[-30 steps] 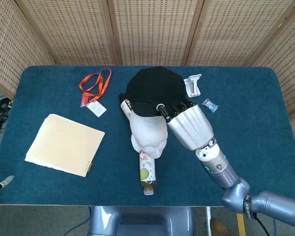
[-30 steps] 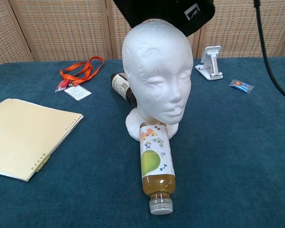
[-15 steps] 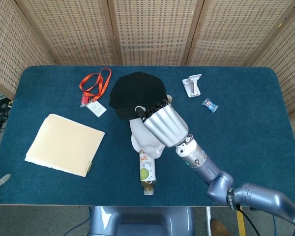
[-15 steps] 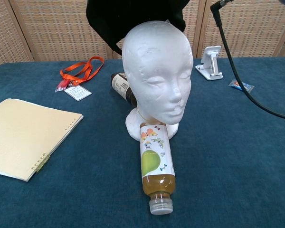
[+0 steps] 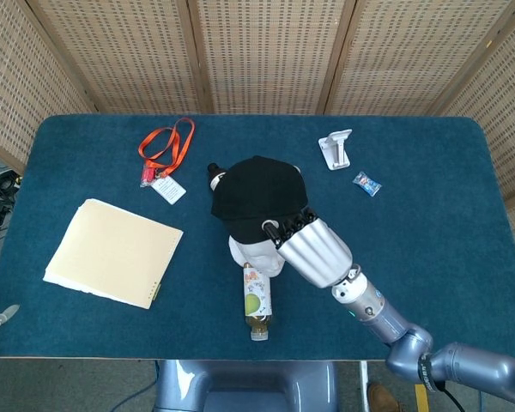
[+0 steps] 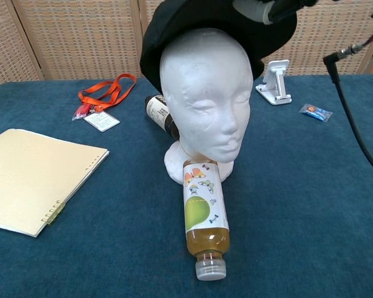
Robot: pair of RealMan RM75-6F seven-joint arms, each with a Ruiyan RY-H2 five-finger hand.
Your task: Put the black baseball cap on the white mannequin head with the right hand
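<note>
The black baseball cap sits over the top and back of the white mannequin head, which stands upright mid-table. In the head view only the head's lower face shows beneath the cap. My right hand grips the cap's front edge from the right; in the chest view the right hand shows at the top edge above the cap. My left hand's fingertips show at the left edge of the head view.
A juice bottle lies in front of the mannequin base; a dark bottle lies behind it. A cream notebook lies left, an orange lanyard with badge at back left, a white phone stand and small wrapped candy at back right.
My right hand has carried the cap from behind and left of the mannequin head forward and down, so it now covers the crown.
</note>
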